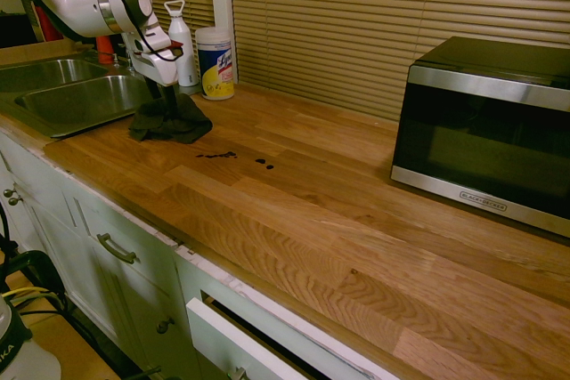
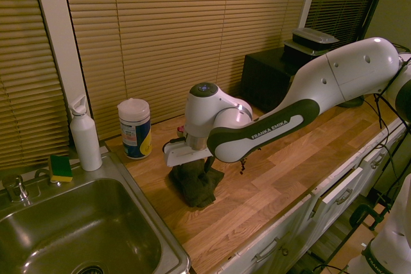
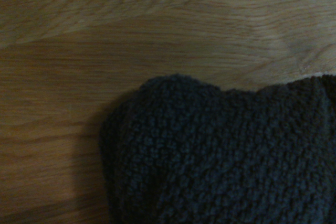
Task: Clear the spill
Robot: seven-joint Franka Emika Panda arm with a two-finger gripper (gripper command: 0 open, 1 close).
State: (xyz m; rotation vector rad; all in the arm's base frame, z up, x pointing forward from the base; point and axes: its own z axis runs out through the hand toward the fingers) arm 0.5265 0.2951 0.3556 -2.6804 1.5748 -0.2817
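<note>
Counter [image 1: 294, 220], wooden, beside a sink [image 2: 77, 222]. The spill lies on bare wood: a thin broken streak [image 1: 218, 155] and a few dark drops [image 1: 260, 161] just beyond it, on the microwave [image 1: 490, 131] side of the cloth [image 1: 171, 119]. Cloth and spill are apart, with a short run of wood between. In the second exterior view the arm hides part of the spill.

Risks, as judged. The cloth sits in a loose, rumpled heap; a shallow pinch would likely catch a single fold, and the rest could slip out or trail once dragged. Wiping with too little cloth under the hand may smear the streak along the grain rather than lift it. The drops stand a little away from the streak, so a short pass could miss them. Pressing too hard might bunch the cloth or scrape the wood. A wide swing towards the window could knock the wipes tub [image 1: 215, 64] or the white bottle [image 2: 86, 139].

The gripper [image 1: 161, 95] points down over the cloth, its fingers spread wide, one to each side of the upper folds, the tips reaching down to the fabric. No grip on it shows; whether both tips touch cannot be told. Next move, probably: close on a good thickness of cloth, then carry it across to the streak.
</note>
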